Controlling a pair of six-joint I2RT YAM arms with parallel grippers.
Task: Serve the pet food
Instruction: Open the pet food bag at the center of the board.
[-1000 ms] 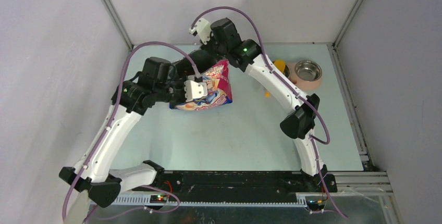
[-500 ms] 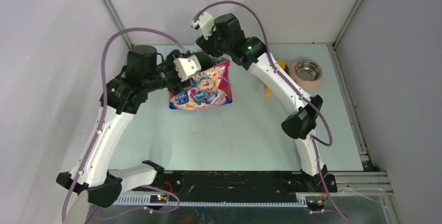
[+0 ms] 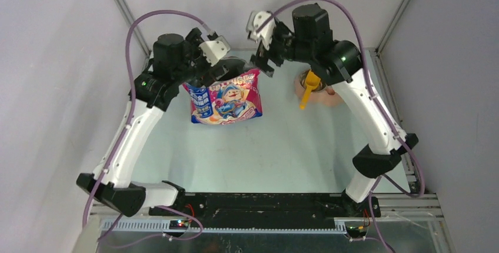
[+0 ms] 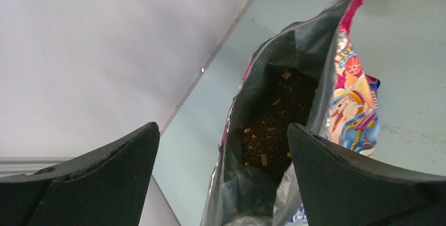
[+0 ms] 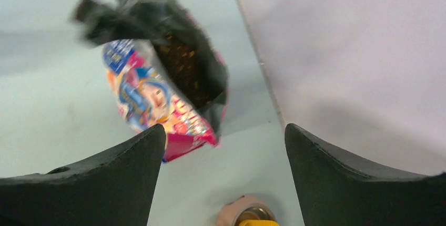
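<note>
Tabletop (image 3: 265, 153): pale blue-green, matte, a few faint scuffs. Plain light-grey walls (image 3: 59, 59) box it in at 9, 12 and 3 o'clock. Aluminium posts (image 3: 126, 15) stand in the far corners. A black rail (image 3: 265, 206) runs along 6 o'clock, with the arm bases on it.

Bag (image 3: 226, 103): glossy cartoon print, standing at 12 o'clock near the back wall, mouth gaping. The pet food (image 4: 273, 121) is down inside it, dark brown pellets, seen from both wrist views.

Left pincer (image 4: 222, 127): released, jaws wide, nothing between them, looking down into the bag mouth from its 10 o'clock side. Right pincer (image 5: 223, 127): released too, empty, hanging off the bag's 1 o'clock side and apart from it.

Pink bowl (image 3: 330, 98) sits at 2 o'clock. The yellow scoop (image 3: 310, 82) is at its rim, handle sticking out toward 7 o'clock. The right forearm crosses over the bowl and hides part of it from above. Can't tell how deep the scoop sits.
</note>
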